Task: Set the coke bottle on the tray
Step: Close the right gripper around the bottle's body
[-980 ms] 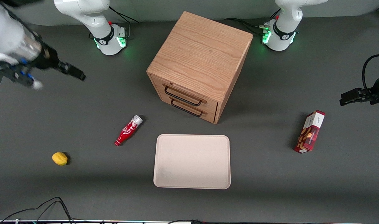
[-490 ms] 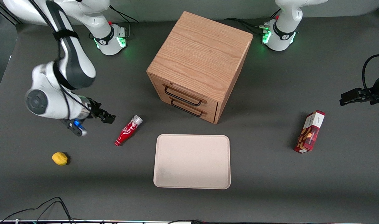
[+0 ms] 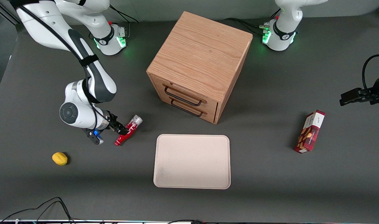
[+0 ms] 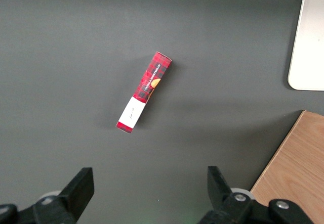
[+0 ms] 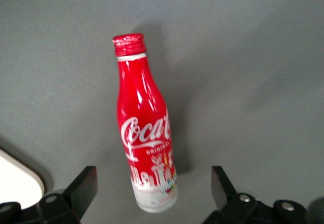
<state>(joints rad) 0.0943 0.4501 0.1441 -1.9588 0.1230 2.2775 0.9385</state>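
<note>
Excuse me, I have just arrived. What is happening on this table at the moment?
The right arm's gripper is coming down to the coke bottle, which lies on its side on the table. The fingers are open above the bottle, not closed on it. The tray beside the bottle holds nothing, so the bottle is not yet picked up.

Light falls evenly from above on the matte grey tabletop (image 3: 270,93), bright enough, no glare there; the cabinet (image 3: 200,62) throws a soft shadow toward the parked arm's end, and a dim band crosses the tabletop nearest the front camera. From my wrist, the bottle (image 5: 143,133) is sharp, with white streaks of glare down its red neck and a faint shadow beside it. My hand (image 3: 122,128), fingers spread wide over the bottle, shows dark and slightly soft at the picture's edge.
</note>
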